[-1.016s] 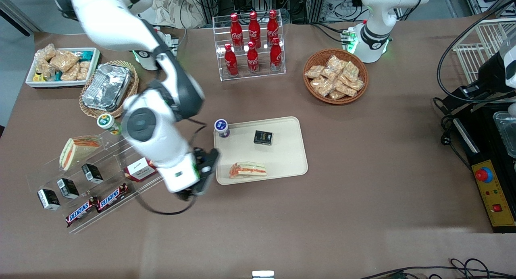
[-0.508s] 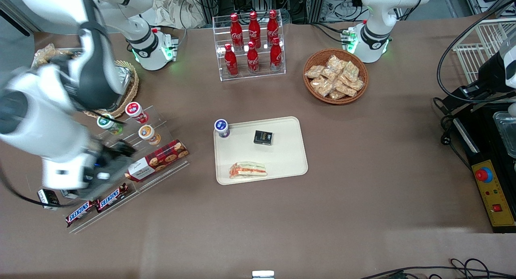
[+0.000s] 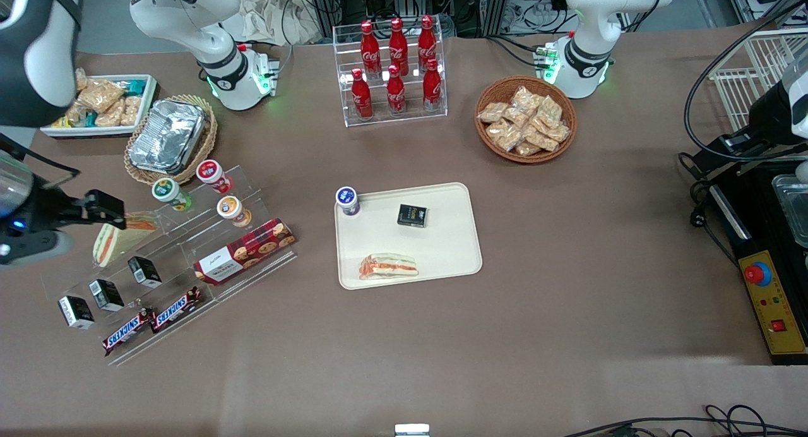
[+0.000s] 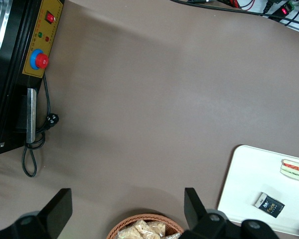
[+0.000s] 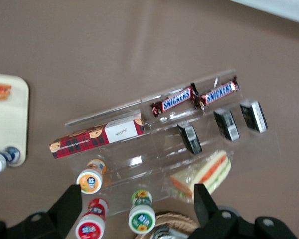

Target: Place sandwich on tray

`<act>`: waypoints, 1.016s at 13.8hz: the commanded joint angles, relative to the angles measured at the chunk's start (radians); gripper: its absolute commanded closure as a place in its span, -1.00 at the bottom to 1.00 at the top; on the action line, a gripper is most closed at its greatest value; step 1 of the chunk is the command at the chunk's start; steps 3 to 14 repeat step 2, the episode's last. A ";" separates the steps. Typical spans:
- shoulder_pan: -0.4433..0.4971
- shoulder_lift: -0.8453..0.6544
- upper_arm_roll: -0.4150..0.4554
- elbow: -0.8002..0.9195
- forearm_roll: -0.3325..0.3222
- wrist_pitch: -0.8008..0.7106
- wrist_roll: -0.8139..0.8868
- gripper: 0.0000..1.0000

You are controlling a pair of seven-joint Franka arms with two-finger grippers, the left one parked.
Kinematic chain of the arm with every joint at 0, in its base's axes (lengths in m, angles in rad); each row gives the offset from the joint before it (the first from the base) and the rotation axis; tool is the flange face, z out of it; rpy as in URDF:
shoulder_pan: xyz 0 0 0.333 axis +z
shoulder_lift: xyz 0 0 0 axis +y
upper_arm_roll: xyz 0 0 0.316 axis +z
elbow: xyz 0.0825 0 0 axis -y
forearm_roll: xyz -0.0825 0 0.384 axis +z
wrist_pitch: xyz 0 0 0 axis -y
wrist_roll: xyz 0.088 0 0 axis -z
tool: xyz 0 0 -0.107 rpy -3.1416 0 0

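Front view, tool (image 3: 104,211) half cut off at the working arm's end of the surface (image 3: 568,311), fingers spread and empty, sandwich (image 3: 388,266) on tray (image 3: 454,247) near its front-camera edge, long axis along that edge, right wrist view, sandwich (image 5: 0,91) cropped, 2nd wedge (image 5: 203,175) on clear rack (image 5: 154,134).

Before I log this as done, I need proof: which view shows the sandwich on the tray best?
The front view: the whole sandwich lies flat on the tray, far from the open gripper. Both wrist views catch it only at the picture's edge.
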 commanded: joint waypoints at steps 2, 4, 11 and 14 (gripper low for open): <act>-0.043 -0.064 -0.008 -0.033 0.008 -0.062 0.056 -1.00; -0.043 -0.064 -0.008 -0.033 0.008 -0.062 0.056 -1.00; -0.043 -0.064 -0.008 -0.033 0.008 -0.062 0.056 -1.00; -0.043 -0.064 -0.008 -0.033 0.008 -0.062 0.056 -1.00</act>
